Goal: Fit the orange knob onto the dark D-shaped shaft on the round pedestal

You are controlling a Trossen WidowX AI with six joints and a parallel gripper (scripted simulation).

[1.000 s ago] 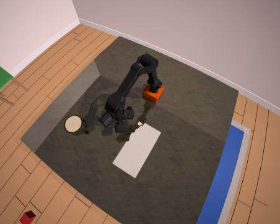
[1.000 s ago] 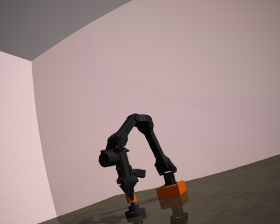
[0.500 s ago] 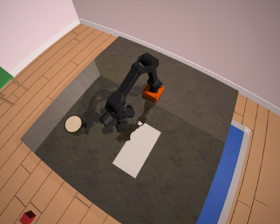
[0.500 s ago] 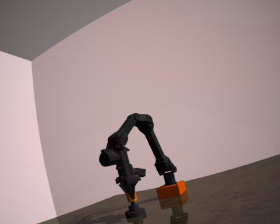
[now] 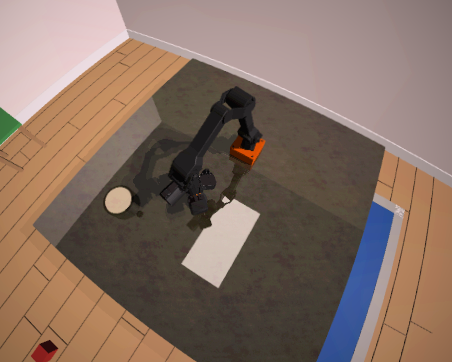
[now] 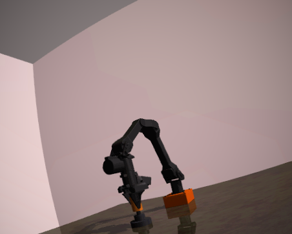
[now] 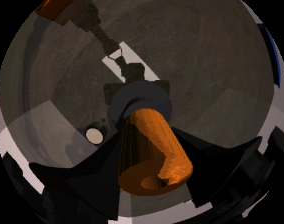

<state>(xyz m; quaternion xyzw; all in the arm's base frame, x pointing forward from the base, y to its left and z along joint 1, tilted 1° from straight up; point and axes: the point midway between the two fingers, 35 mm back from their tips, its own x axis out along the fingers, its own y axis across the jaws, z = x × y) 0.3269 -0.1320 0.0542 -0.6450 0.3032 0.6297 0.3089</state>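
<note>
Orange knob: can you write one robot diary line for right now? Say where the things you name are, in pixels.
gripper (image 6: pixel 137 204) (image 7: pixel 146 133): shut on orange knob (image 6: pixel 136 208) (image 7: pixel 145 137) | knob: above pedestal (image 6: pixel 141 223) (image 7: pixel 160 100), not down

The place reads as a plain room. Observed: plank flooring (image 5: pixel 50 310), white baseboard (image 5: pixel 155 41) and pale walls (image 5: pixel 295 60) (image 6: pixel 184 81).

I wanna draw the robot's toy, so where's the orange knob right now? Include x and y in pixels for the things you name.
In the exterior view, the orange knob (image 7: pixel 152 145) is between the fingers, above the round pedestal (image 6: pixel 141 222) (image 7: pixel 160 95).
</note>
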